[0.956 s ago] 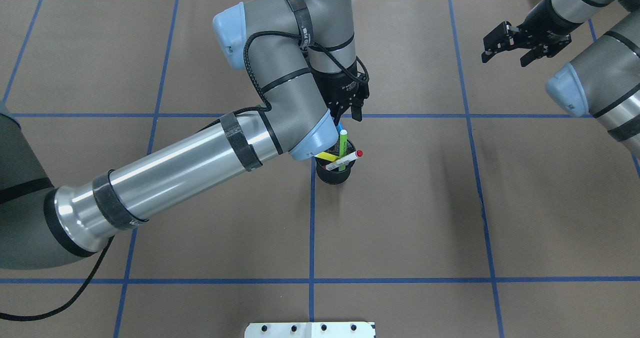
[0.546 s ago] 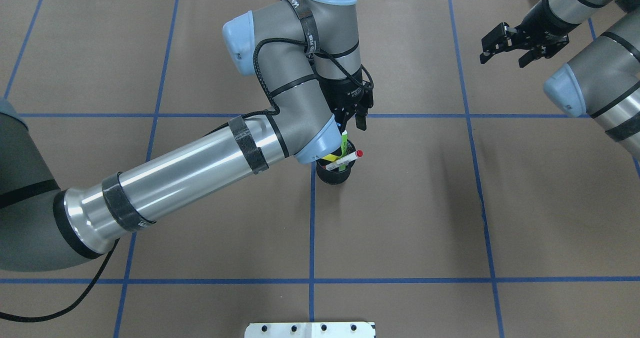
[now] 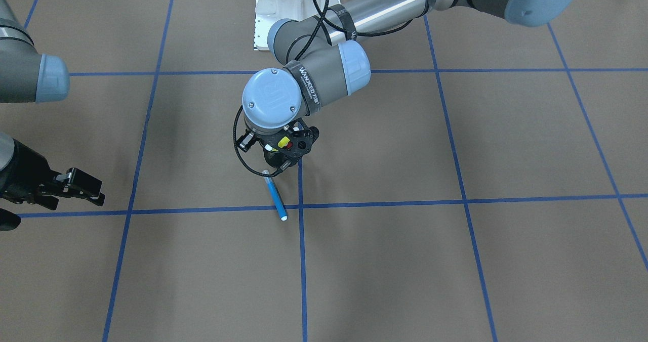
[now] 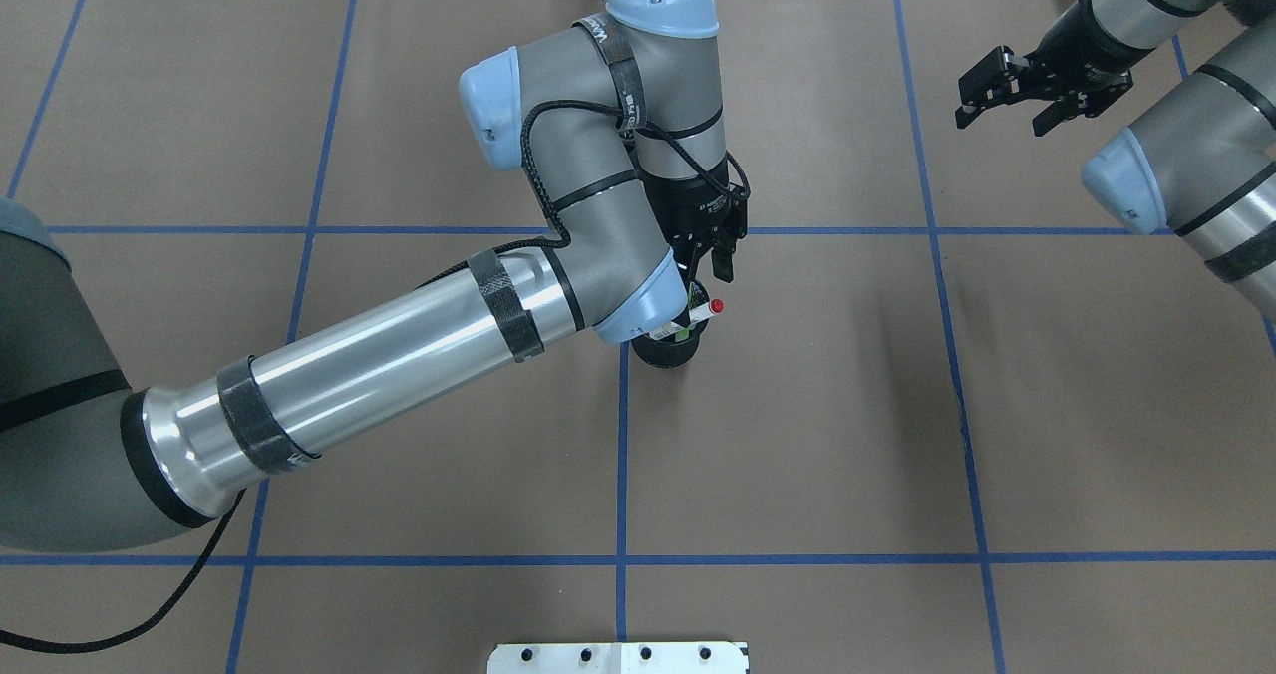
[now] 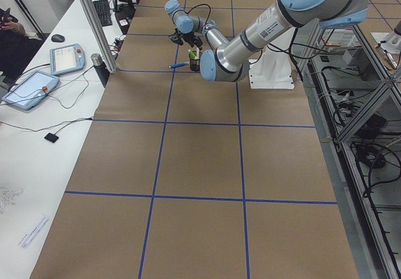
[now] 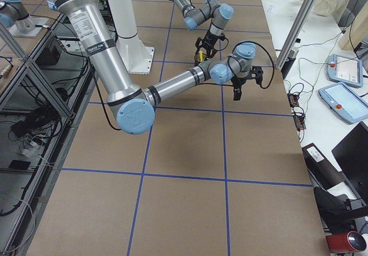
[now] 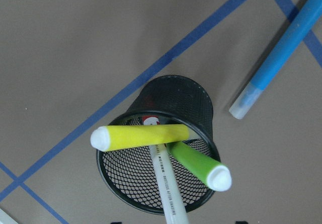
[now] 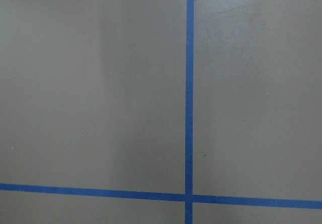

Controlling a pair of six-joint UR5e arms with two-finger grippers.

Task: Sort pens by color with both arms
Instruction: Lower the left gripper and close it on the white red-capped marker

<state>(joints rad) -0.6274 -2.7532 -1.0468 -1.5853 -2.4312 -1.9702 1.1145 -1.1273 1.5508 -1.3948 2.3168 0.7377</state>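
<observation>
The brown table, ruled into squares by blue tape, shows in every view. My left arm sweeps in from the lower left of the overhead view to its middle, bent so the wrist points down at a slant. I judge this is so I can drop onto a pen from above. My right arm is folded back in the upper right corner, well apart, probably to leave the middle free. The black mesh cup stands beside a tape line near the centre. It holds the yellow highlighter, the green highlighter and the white pen with red ends, all leaning on its rim. The blue pen lies flat on the table just beside the cup, in the upper right of my left wrist view. It looks sorted out already. My left gripper hangs directly over the cup with its fingers spread and nothing between them. My right gripper is also spread and empty. Compared with a second ago, my left wrist has slid towards the lower right in the overhead view. There it now covers both highlighters, so only the red tip shows. My right gripper has barely moved.
</observation>
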